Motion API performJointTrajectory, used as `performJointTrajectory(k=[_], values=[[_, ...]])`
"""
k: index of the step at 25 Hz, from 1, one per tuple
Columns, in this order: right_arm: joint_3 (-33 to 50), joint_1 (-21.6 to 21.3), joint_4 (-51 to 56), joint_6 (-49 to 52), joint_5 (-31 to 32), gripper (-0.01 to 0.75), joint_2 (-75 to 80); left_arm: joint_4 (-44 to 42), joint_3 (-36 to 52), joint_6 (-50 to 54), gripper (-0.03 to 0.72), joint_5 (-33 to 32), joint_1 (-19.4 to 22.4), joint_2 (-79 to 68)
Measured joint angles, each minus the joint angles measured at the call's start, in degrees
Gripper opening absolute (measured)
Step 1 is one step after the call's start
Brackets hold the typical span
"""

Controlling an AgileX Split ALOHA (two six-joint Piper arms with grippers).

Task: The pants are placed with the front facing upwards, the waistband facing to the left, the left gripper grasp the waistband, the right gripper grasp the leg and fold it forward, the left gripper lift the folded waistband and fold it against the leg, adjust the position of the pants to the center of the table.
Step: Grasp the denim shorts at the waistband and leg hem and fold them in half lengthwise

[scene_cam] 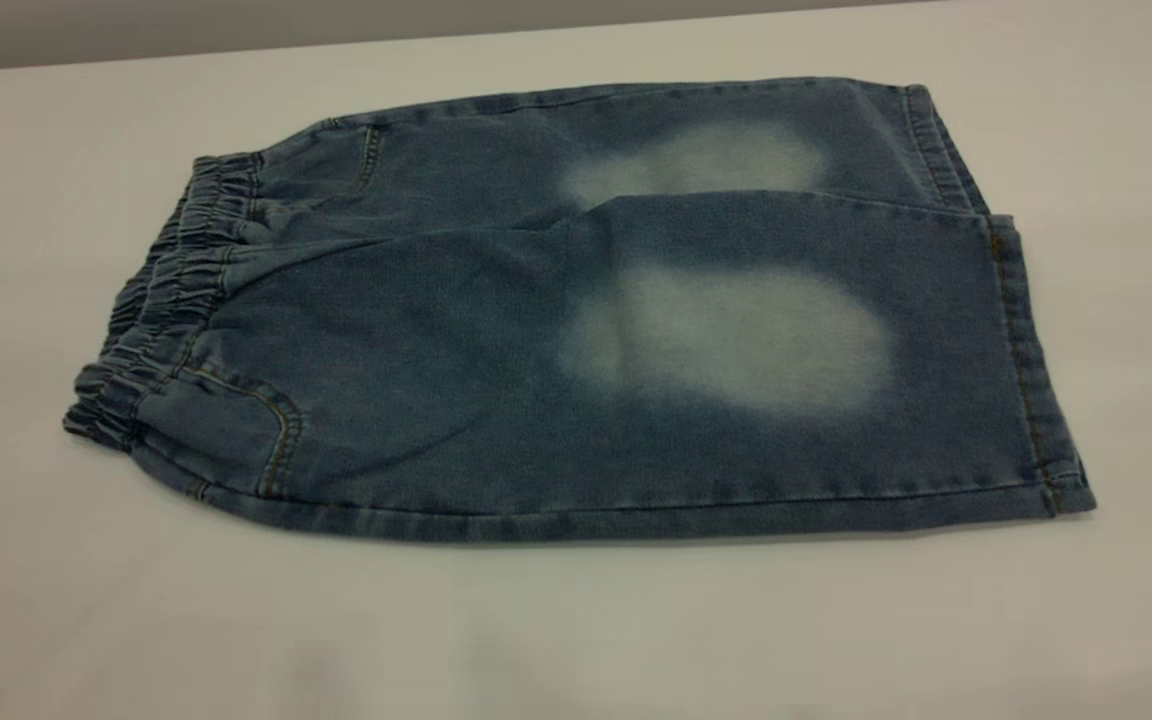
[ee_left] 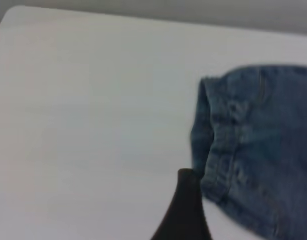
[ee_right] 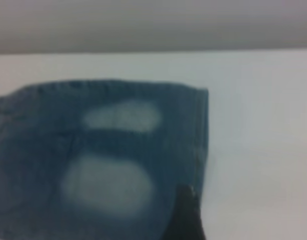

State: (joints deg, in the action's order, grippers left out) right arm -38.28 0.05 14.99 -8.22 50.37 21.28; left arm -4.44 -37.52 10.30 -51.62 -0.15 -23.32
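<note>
The pants (scene_cam: 576,320) lie flat on the table (scene_cam: 136,620), front side up with two pale faded patches showing, the near leg overlapping the far one along the middle. The waistband (scene_cam: 161,310), gathered and ruffled, is the end of the pants toward the left arm; the leg hems are the opposite end, a layout that gives each arm its own end to take. No fold has been made yet, so the task appears to be at its start. In the left wrist view, a dark fingertip of the left gripper (ee_left: 186,210) sits just beside the waistband corner, not visibly touching it. In the right wrist view, a dark fingertip of the right gripper (ee_right: 186,212) hangs near the hem edge of the pants. Only one tip of each claw shows, so whether either is wide or narrow cannot be told.
</note>
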Motion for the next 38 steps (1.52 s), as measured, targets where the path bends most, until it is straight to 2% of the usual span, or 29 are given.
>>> performJointTrajectory(k=[6,10,15,20,29,33,38], values=[[-0.50,0.00,5.09,-1.37,-6.47,0.514,11.37,0.38,-8.26,2.79,0.565,1.17,0.00,-15.14],[-0.50,0.00,6.28,-1.31,-4.59,0.514,18.03,3.14,-11.73,3.89,0.565,2.41,0.00,-25.49],[-0.45,0.00,7.31,-1.31,-2.69,0.514,23.03,4.90,-9.70,4.17,0.565,0.84,0.00,-37.14],[-0.45,0.00,8.18,-1.31,-4.43,0.514,24.56,7.69,-7.32,3.67,0.565,7.21,0.00,-45.37],[-0.45,0.00,9.14,-1.48,-5.45,0.514,30.95,7.58,-4.15,3.48,0.565,18.55,0.00,-54.91],[-0.45,0.00,10.05,-1.48,-7.79,0.514,34.10,7.58,-4.15,1.91,0.565,20.01,0.00,-59.82],[-0.45,0.00,11.64,-3.53,-8.77,0.514,36.00,7.51,-4.15,0.33,0.565,24.97,0.00,-66.87]])
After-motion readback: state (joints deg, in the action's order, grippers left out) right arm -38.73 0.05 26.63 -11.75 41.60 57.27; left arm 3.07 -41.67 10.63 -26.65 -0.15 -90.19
